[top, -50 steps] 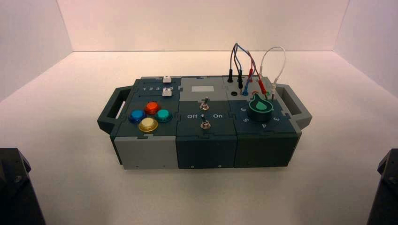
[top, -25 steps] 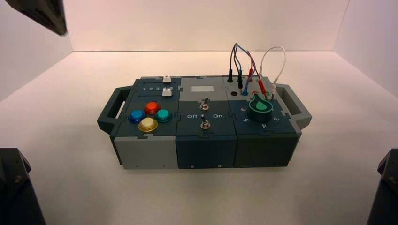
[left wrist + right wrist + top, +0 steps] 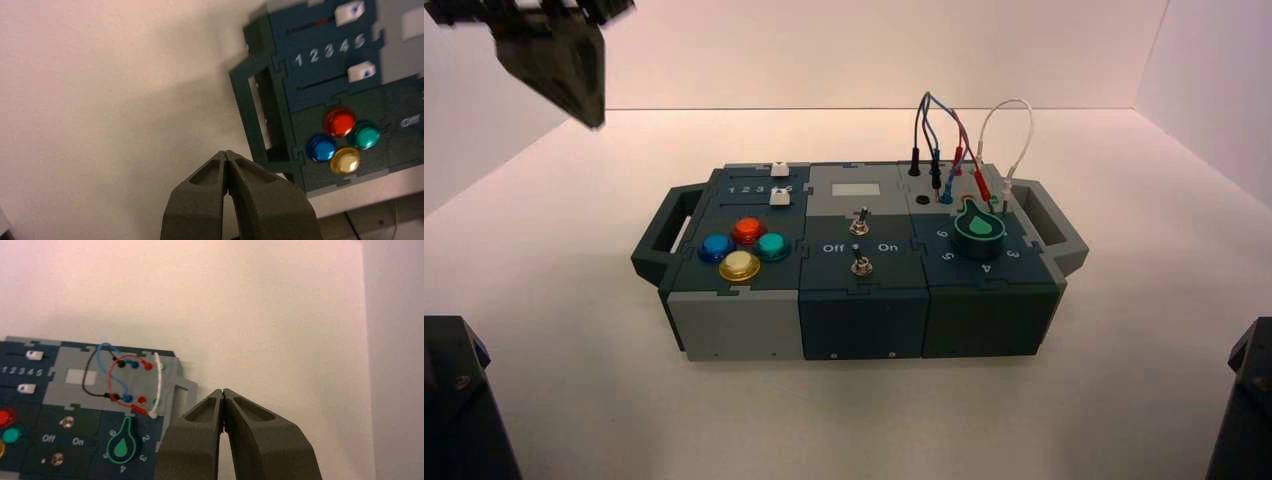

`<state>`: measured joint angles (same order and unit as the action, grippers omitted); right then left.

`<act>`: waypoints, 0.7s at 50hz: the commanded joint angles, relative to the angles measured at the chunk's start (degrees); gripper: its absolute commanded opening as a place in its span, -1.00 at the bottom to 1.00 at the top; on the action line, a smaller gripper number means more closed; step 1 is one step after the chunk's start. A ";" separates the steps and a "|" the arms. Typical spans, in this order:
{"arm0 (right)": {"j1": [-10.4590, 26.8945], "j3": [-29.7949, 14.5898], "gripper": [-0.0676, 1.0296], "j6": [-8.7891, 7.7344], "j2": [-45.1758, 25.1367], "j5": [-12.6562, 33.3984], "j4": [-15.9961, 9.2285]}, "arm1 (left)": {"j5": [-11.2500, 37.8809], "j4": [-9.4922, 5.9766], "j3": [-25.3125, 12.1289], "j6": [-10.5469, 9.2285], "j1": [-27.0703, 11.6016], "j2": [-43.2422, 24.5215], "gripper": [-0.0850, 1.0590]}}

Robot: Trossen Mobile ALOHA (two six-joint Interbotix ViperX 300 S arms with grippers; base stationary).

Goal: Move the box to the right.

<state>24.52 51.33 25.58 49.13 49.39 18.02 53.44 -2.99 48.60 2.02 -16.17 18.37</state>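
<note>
The box (image 3: pixel 864 300), long, dark teal and grey, lies in the middle of the white table. It has four coloured buttons (image 3: pixel 744 246) on the left, two toggle switches (image 3: pixel 860 240) in the middle, and a green dial (image 3: pixel 977 227) and looped wires (image 3: pixel 964 140) on the right. My left gripper (image 3: pixel 594 118) hangs high at the far left, well apart from the box's left handle (image 3: pixel 664 232). In the left wrist view it (image 3: pixel 226 153) is shut and empty beside that handle (image 3: pixel 262 117). My right gripper (image 3: pixel 222 390) is shut and empty, off the box's right handle (image 3: pixel 180 390).
White walls close the table at the back and both sides. Dark arm bases stand at the front left (image 3: pixel 459 400) and the front right (image 3: pixel 1246 400). Two white sliders (image 3: pixel 361 71) sit behind the buttons.
My left gripper has come into the high view at the top left and moved down and to the right. The box has not moved.
</note>
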 commanded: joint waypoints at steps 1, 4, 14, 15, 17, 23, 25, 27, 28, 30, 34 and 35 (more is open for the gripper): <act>0.88 -1.23 -0.92 -0.26 -0.09 -0.62 -0.18 | -0.18 0.09 -2.02 0.00 -1.58 -3.52 -0.91; 0.88 -1.41 -0.92 -0.18 0.09 -0.70 -0.18 | -0.18 0.09 -2.55 -0.26 -2.46 -6.15 -0.91; 0.88 -1.23 -0.92 -0.44 1.32 -1.58 -0.09 | 0.18 0.09 -3.16 -0.44 -4.22 -12.39 -0.91; 0.88 -1.23 -0.92 -0.44 1.41 -1.58 -0.09 | 0.18 0.09 -3.16 -0.44 -4.22 -12.83 -0.91; 0.88 -1.23 -0.92 -0.44 1.67 -1.58 -0.09 | 0.18 0.26 -3.16 -0.44 -4.22 -13.54 -0.91; 0.88 -1.14 -0.92 -0.44 2.90 -1.67 -0.09 | 0.18 0.97 -3.34 -0.44 -4.22 -15.21 -0.91; 0.88 -1.14 -0.92 -0.44 3.25 -1.67 -0.18 | 0.09 1.14 -3.34 -0.44 -4.22 -15.56 -0.91; 0.88 -1.14 -0.92 -0.44 3.69 -1.67 -0.18 | 0.09 1.14 -3.43 -0.44 -4.22 -16.00 -0.91; 0.88 -1.14 -0.92 -0.44 3.96 -1.58 -0.18 | 0.18 1.14 -3.43 -0.44 -4.22 -16.17 -0.91; 0.88 -1.23 -0.92 -0.44 4.22 -1.67 -0.18 | 0.18 1.05 -3.43 -0.53 -4.31 -16.44 -0.91; 0.88 -1.41 -0.92 -0.44 4.66 -1.58 -0.18 | 0.18 1.14 -3.52 -0.53 -4.48 -17.23 -0.91; 0.88 -1.41 -0.92 -0.44 4.66 -1.67 -0.18 | 0.26 1.05 -3.60 -0.53 -4.75 -17.49 -0.91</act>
<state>25.31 51.33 25.40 53.79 48.25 17.93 53.44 -1.93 46.23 1.58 -20.30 0.70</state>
